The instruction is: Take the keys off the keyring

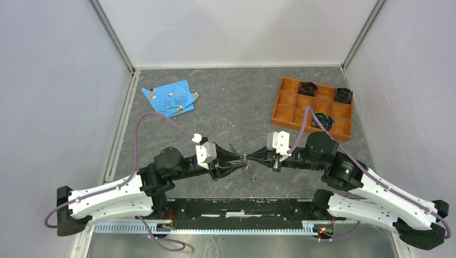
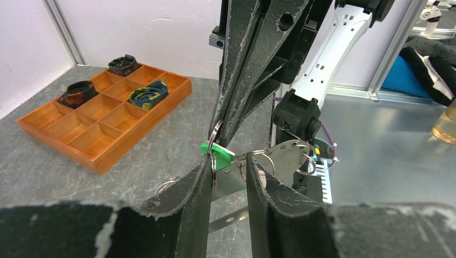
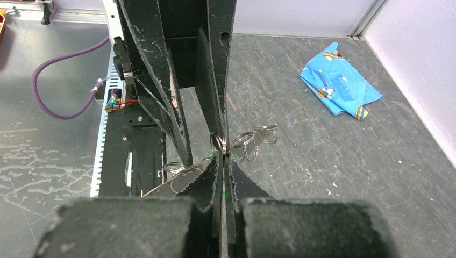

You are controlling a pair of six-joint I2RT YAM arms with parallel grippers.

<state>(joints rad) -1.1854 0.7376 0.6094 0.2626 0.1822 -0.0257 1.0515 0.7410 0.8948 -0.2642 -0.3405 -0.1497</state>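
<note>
My two grippers meet tip to tip over the middle of the table. The right gripper (image 1: 259, 159) (image 3: 222, 156) is shut on the green-headed key (image 1: 246, 157) (image 2: 219, 153), a sliver of green showing between its fingers. The left gripper (image 1: 235, 163) (image 2: 228, 174) stands open with a clear gap. The flat grey keyring (image 2: 285, 156) (image 3: 168, 187) hangs just past its fingertips, carrying several small wire rings (image 2: 310, 164) (image 3: 253, 138). One wire ring rests against the left gripper's left finger (image 2: 200, 180). Apart from the green head, the keys are hidden by the fingers.
An orange compartment tray (image 1: 275, 110) (image 2: 145, 131) sits at the back right, with dark coiled items (image 1: 308, 87) in three cells. A crumpled blue cloth (image 1: 169, 98) (image 3: 339, 80) lies at the back left. Enclosure walls stand on three sides.
</note>
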